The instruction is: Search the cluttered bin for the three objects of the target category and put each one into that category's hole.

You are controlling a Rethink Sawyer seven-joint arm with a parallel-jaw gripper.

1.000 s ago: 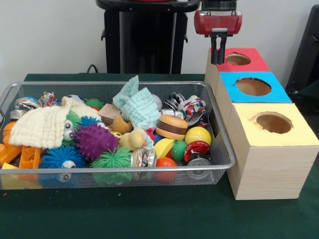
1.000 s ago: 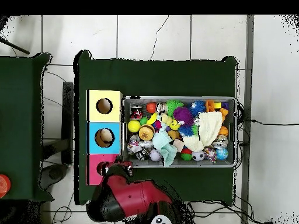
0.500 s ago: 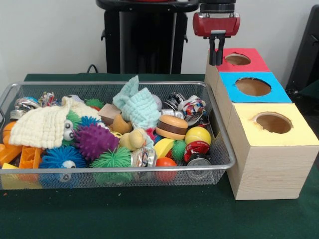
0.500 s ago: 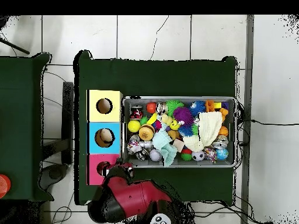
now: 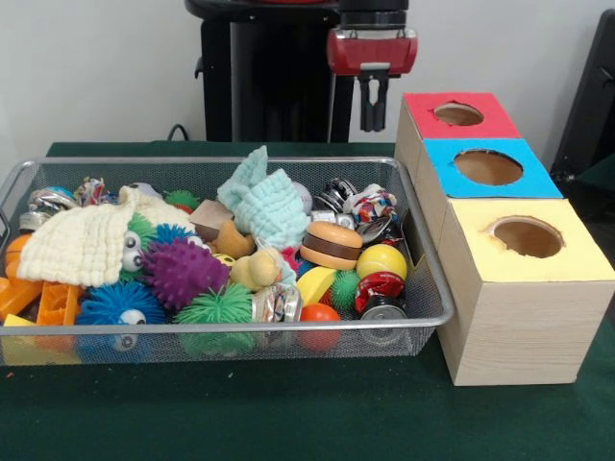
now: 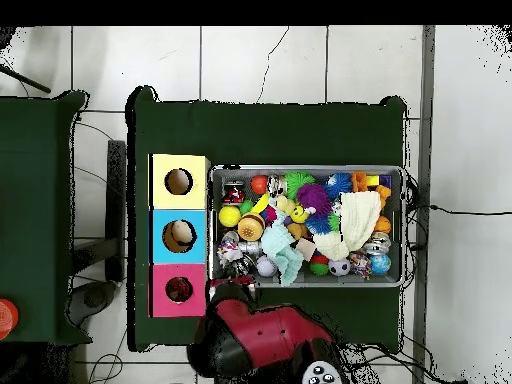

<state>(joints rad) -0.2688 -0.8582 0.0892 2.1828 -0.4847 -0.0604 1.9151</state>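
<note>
The wire mesh bin [image 5: 231, 327] holds mixed clutter: a toy burger [image 5: 331, 245], a yellow ball [image 5: 381, 260], crushed cans [image 5: 381, 294], a purple spiky ball [image 5: 182, 272], a teal cloth [image 5: 268, 205] and a cream cloth [image 5: 81, 246]. To its right stand three boxes with holes: red [image 5: 458, 114], blue [image 5: 488, 166], yellow [image 5: 527, 236]. My gripper [image 5: 373, 113] hangs high behind the bin's far right corner, left of the red box, its fingers together and holding nothing. From overhead the gripper [image 6: 233, 292] sits just outside the bin [image 6: 305, 169], beside the red box [image 6: 160, 291].
A tan object shows inside the blue box's hole [image 6: 180, 235] from overhead. A black stand [image 5: 274, 72] rises behind the bin. Green cloth covers the table [image 5: 317, 413] in front of the bin and boxes.
The gripper has moved away from over the red box toward the bin's far corner. Nothing in the bin has shifted.
</note>
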